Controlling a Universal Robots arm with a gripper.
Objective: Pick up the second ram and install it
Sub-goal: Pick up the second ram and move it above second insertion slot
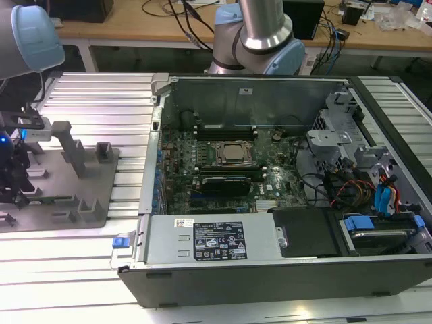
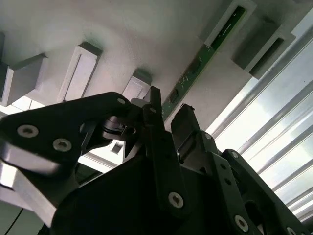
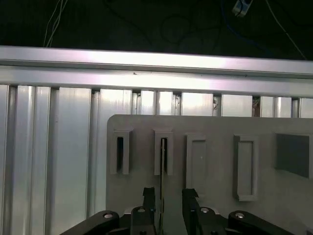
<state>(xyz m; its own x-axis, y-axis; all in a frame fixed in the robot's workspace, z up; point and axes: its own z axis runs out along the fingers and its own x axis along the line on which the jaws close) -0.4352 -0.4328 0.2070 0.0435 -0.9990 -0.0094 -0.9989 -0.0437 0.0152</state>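
**Open hand [image 3: 169, 196] around the second ram [image 3: 162, 156]**

The second ram stands on its thin edge in a slot of the gray tray [image 1: 108, 183]. The tray lies on the bench [image 1: 94, 94] at the exterior view's left. The hand is open. Its fingers [image 3: 190, 198] sit on each side of the stick and do not squeeze it. The open computer case [image 1: 202, 270] lies at the exterior view's right.

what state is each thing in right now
second ram, on edge in its fixture slot, not lifted
gripper, open, fingers either side of the second ram
neighbouring fixture slot, empty
computer case, open, motherboard exposed
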